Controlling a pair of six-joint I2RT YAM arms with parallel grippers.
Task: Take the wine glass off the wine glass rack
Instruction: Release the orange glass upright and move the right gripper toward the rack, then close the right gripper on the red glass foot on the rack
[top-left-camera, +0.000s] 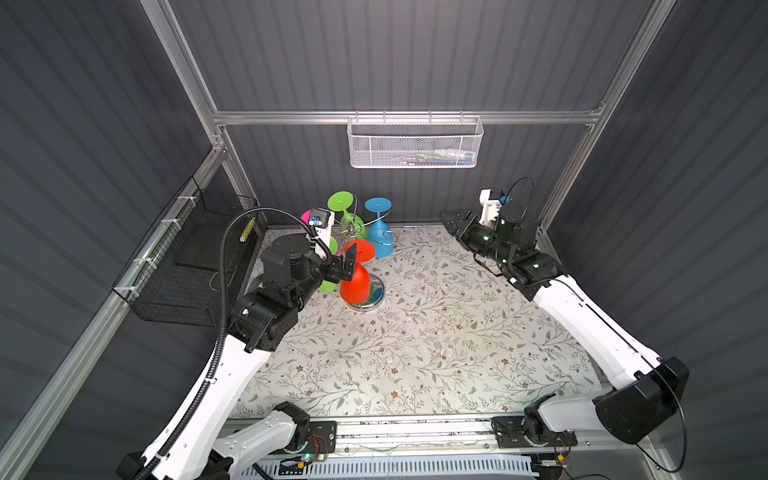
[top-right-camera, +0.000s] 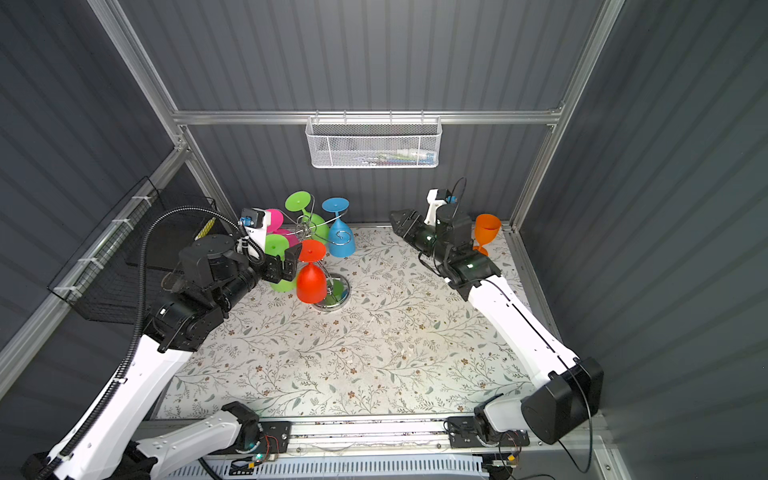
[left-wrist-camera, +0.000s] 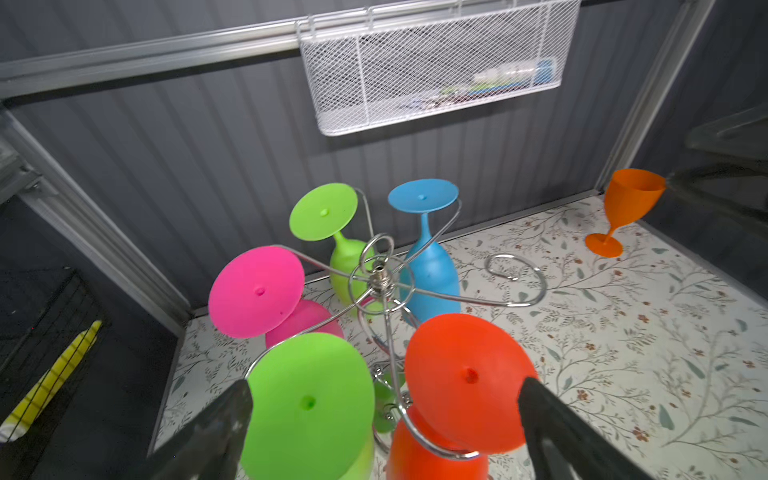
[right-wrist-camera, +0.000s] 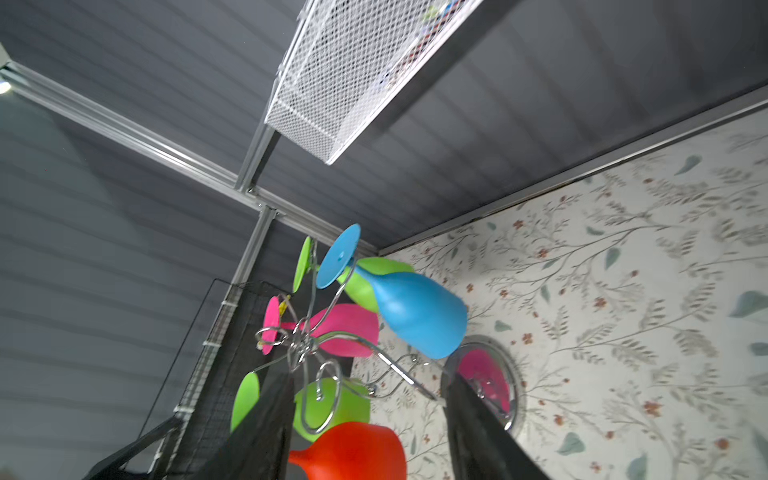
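The chrome wine glass rack (top-left-camera: 376, 297) stands at the back left of the table, its hub (left-wrist-camera: 378, 276) in the left wrist view. Upside-down wine glasses hang from it: red (top-left-camera: 355, 282), blue (top-left-camera: 380, 241), pink (left-wrist-camera: 255, 291) and two green (left-wrist-camera: 307, 403). My left gripper (top-left-camera: 348, 266) is open wide right beside the red glass; its fingers (left-wrist-camera: 224, 432) flank the feet of the red glass (left-wrist-camera: 465, 374) and the near green one without gripping. My right gripper (top-left-camera: 446, 218) hangs open and empty, well right of the rack. An orange glass (top-right-camera: 487, 230) stands upright in the back right corner.
A white mesh basket (top-left-camera: 415, 145) hangs on the back wall above the rack. A black wire basket (top-left-camera: 187, 266) is fixed to the left wall beside my left arm. One scroll arm (left-wrist-camera: 515, 278) of the rack is bare. The floral table (top-left-camera: 415, 353) stretches toward the front.
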